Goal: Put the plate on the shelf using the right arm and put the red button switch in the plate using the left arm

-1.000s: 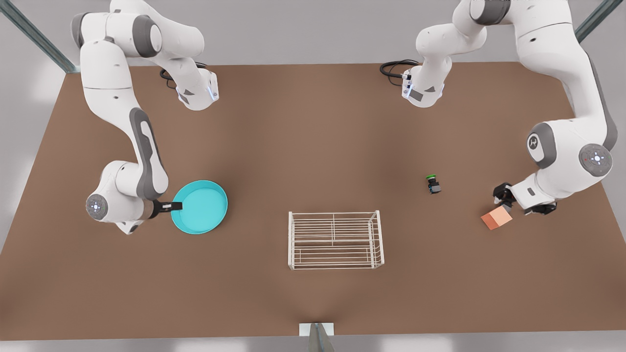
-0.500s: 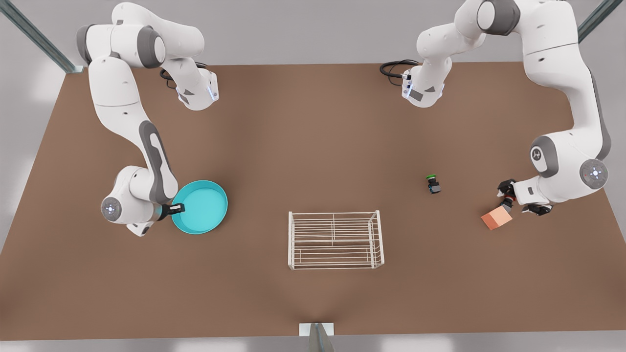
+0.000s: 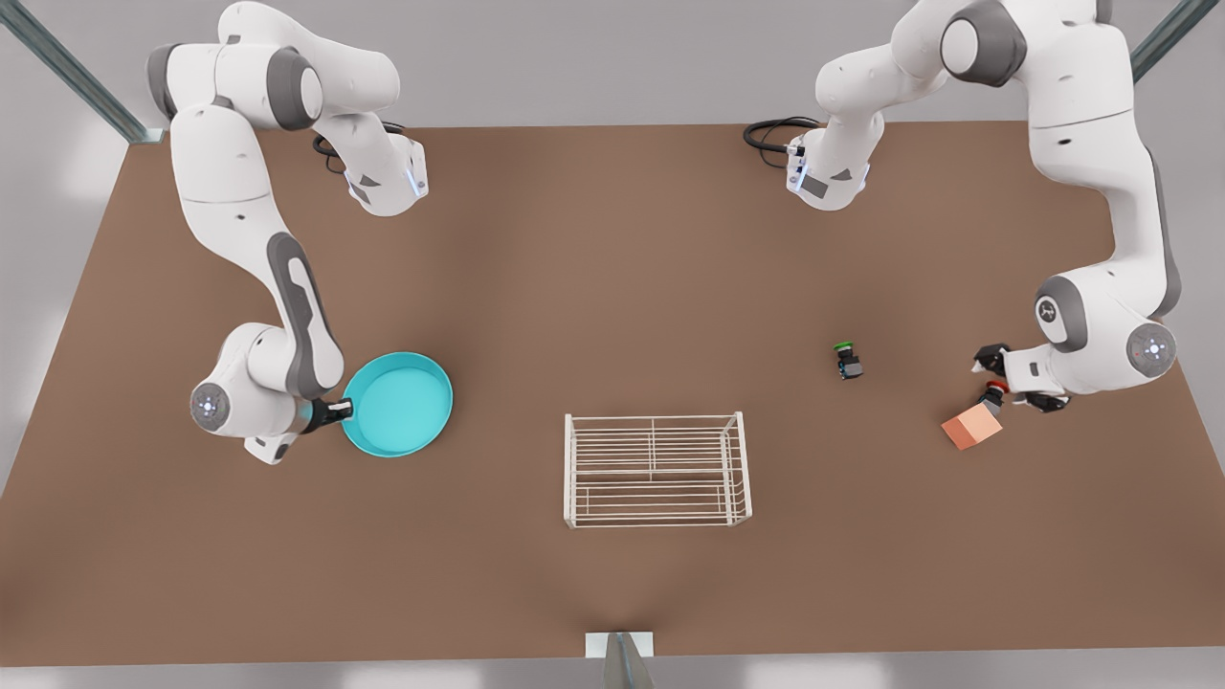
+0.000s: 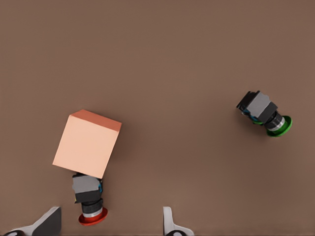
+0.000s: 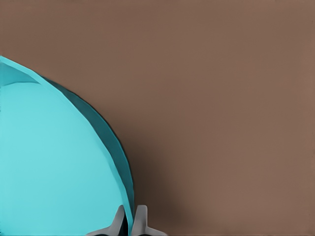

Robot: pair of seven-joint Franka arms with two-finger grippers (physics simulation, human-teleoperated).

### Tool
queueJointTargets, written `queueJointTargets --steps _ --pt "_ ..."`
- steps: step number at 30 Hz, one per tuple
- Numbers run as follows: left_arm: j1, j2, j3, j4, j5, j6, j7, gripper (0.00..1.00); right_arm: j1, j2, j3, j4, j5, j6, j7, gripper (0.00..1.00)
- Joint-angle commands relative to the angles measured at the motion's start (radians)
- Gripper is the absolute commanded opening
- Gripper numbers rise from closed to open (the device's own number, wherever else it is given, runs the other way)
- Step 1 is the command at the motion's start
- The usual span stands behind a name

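Note:
The cyan plate (image 3: 397, 404) rests on the table at the front view's left. My right gripper (image 3: 335, 411) is shut on its near rim. In the right wrist view the two fingers pinch the plate (image 5: 54, 162) at its edge, gripper (image 5: 129, 223). The white wire shelf (image 3: 656, 417) stands at the front middle, apart from the plate. At the front view's right, the red button switch (image 3: 992, 390) lies on its side against the salmon cube. My left gripper (image 4: 108, 227) hangs open just above it, with the switch (image 4: 90, 199) between the fingers, close to one of them.
The salmon-orange cube (image 3: 971, 428) touches the red switch's body, cube (image 4: 87, 142). A like switch with a green cap (image 3: 846, 361) lies between the cube and the shelf, green switch (image 4: 266, 115). Cables coil at both arm bases at the table's back.
The plate has shifted slightly toward the front view's right with the right gripper on its rim. The left arm's wrist has drawn back a little, staying over the red switch.

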Motion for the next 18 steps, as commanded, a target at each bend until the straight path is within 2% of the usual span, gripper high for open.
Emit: queueJointTargets --steps 1,9,12,14,18 --pt "0.008 0.005 0.002 -0.008 0.001 0.042 0.091 1.00 -0.001 -0.027 -0.001 0.001 -0.010 -0.014 -0.036 0.14" --pt "0.031 0.068 0.002 -0.007 0.003 0.120 0.097 1.00 0.008 -0.183 -0.013 0.010 -0.015 -0.166 -0.024 0.14" --pt "0.042 0.078 0.002 -0.007 0.006 0.132 0.108 1.00 0.066 -0.223 -0.018 0.027 -0.020 -0.173 0.028 0.14" --pt "0.056 0.095 0.002 -0.007 0.006 0.155 0.125 1.00 0.134 -0.238 -0.054 0.053 -0.018 -0.213 0.080 0.14" --pt "0.058 0.107 0.002 -0.007 0.006 0.172 0.126 1.00 0.212 -0.237 -0.054 0.191 -0.024 -0.359 0.246 0.15"
